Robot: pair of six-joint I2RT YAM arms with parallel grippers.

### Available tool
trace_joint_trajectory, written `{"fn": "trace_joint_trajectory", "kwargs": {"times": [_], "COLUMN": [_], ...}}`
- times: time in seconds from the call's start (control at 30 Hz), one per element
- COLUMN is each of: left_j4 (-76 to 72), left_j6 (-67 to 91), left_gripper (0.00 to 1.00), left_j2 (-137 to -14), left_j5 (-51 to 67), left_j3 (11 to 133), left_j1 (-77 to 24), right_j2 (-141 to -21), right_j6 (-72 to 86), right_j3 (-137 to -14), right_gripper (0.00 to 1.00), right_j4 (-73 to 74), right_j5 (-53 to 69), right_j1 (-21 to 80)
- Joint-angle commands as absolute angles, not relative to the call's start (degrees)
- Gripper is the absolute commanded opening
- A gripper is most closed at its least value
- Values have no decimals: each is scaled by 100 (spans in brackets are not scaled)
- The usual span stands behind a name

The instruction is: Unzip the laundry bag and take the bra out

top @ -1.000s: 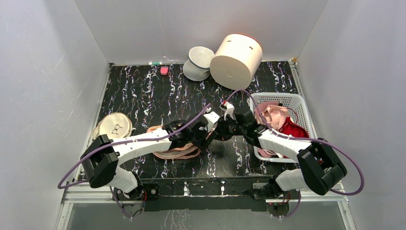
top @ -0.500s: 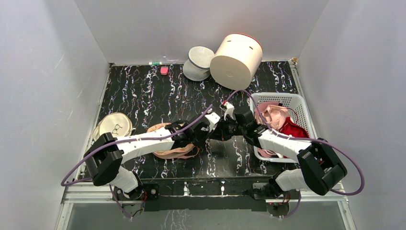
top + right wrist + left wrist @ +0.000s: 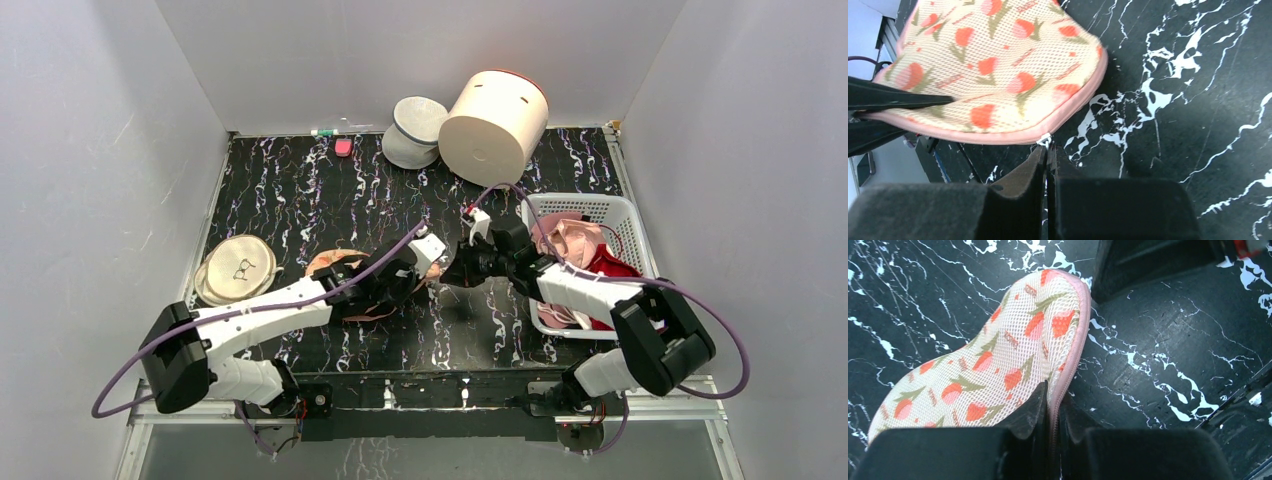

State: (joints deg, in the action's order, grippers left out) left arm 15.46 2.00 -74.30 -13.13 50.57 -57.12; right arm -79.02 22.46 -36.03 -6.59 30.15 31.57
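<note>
Table top: a black surface [image 3: 300, 190] veined with white and faint purple streaks is forming the floor of the enclosure.
Back wall: a plain pale grey panel [image 3: 400, 50] is rising behind the table.
Side walls: the left wall [image 3: 90, 200] and the right wall [image 3: 760, 150], equally plain, are closing in the table on both sides.
Near edge: a metal rail [image 3: 450, 393] is running along the table's front.
Light: soft, even light is falling from above, casting only faint shadows.
Back corner: a big cream cylinder [image 3: 495, 112] is leaning tilted at the back wall.
Right edge: a white slotted basket [image 3: 640, 225] is sitting against the right wall.
</note>
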Motion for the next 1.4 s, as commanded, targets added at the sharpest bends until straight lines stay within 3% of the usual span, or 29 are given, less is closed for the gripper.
{"fn": "trace_joint_trajectory", "kwargs": {"times": [0.0,0.5,0.93,1.2,1.37], "left_j4": [1789,1784,1310,1336,1419], "left_j6": [-140,-491,-330,-258,41], "left_gripper": [0,0,0,0,0], "left_j2": [-6941,-6006,-5539,-5637,-6127], "left_j5": [-1632,-1483,-1325,-1192,-1612], "left_j3": [4995,4890,4919,4960,5037], "left_j1": [-5690,-5689,-5688,-5688,-5687], "right_j2": [-8212,-9148,-9364,-9613,-9519], "right_j6": [1805,1366,1755,1984,1976], "right_j3": [-3993,-4610,-4539,-4626,-4743], "right_gripper": [0,0,0,0,3], "right_j4": [-720,-804,-1712,-2123,-1725], "right_j5": [3146,3270,3521,3722,3252], "right_j1": [2949,2932,2952,2967,2961]}}
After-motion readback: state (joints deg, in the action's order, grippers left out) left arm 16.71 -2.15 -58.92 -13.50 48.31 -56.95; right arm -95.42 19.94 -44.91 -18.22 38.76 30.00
